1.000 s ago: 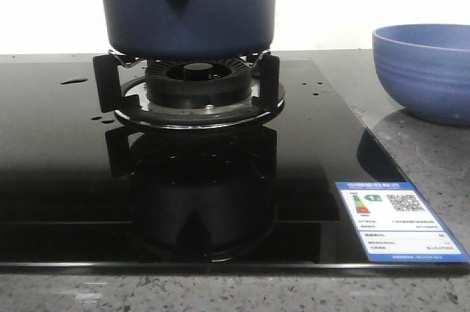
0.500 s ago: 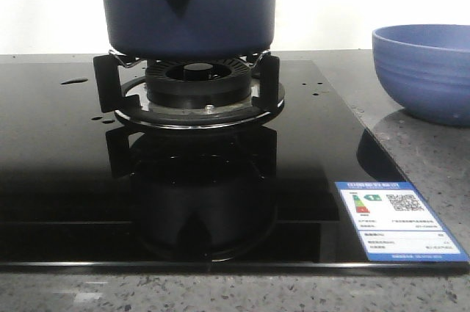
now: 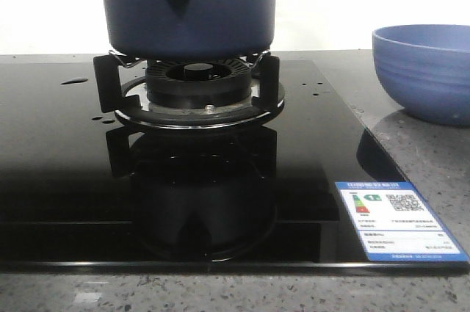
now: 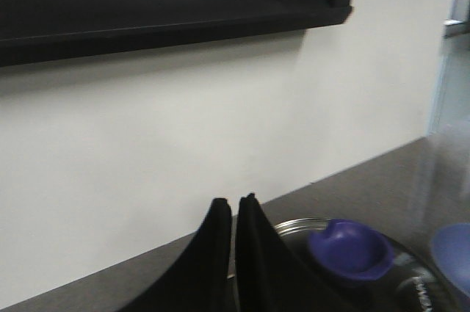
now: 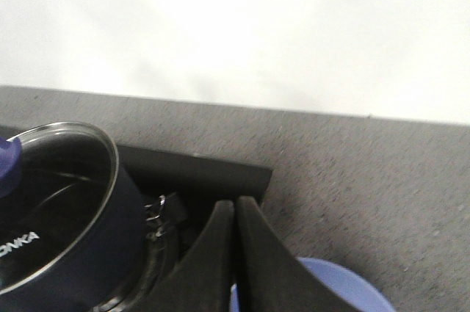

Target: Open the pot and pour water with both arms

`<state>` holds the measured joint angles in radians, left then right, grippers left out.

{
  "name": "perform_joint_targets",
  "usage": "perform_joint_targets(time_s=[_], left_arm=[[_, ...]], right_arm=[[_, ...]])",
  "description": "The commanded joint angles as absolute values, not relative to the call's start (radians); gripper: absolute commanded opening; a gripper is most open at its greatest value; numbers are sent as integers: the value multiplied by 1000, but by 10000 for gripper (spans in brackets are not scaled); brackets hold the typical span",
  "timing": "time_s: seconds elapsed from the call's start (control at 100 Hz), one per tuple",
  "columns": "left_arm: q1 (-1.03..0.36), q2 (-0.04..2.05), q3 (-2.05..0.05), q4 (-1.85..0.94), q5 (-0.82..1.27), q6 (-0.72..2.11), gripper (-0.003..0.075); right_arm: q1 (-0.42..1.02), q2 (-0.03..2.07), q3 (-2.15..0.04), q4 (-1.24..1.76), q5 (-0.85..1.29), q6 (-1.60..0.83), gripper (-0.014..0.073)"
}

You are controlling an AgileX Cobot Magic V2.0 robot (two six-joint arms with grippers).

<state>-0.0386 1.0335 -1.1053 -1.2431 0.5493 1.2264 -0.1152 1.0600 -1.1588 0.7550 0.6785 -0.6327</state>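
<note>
Pot-opening not yet begun, we judge: the glass lid still sits on. Nearest in the front view we log a blue-and-white energy label (image 3: 400, 221) stuck to the front corner of the glossy black glass hob (image 3: 59, 180). Farther in, small clear drops of water (image 3: 74, 81) lie on the hob's left part. Behind these, the large dark navy-blue round straight-sided pot (image 3: 213, 15) stands on the black burner grate (image 3: 192, 92), its stubby side knob turned toward us. A light-blue ribbed bowl (image 3: 424, 70) rests on the grey speckled counter, well to the right of the pot.

No arm shows in the front view. In the left wrist view, the left gripper (image 4: 235, 205), black fingers pressed together on nothing, hangs above the pot's clear glass lid (image 4: 294, 230), whose purple knob (image 4: 349, 252) lies just beside and below the tips. In the right wrist view, the right gripper (image 5: 235, 209), likewise closed and empty, hovers between pot and bowl. We judge the left arm nearer the knob; it must spread its fingers before descending.
</note>
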Motion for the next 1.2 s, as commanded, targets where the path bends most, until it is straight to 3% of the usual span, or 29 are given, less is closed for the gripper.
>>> perform_joint_targets(time_s=[0.0,0.21,0.47,1.19], left_arm=[[-35,923,-1032,-1265,380,1215,-20],[-35,700,-711,-1274,306,1329,-19],[-35,445,-416,-1375,230,1332,-19],[-35,359,-367,-1461,228,1332,-19]], right_arm=[[-117,959,-1061,861,516,-773,-53],[-117,733,-695,989,342,-994,-53],[-117,492,-383,1025,235,-1032,-53],[-117,440,-353,1044,195,-1032,-56]])
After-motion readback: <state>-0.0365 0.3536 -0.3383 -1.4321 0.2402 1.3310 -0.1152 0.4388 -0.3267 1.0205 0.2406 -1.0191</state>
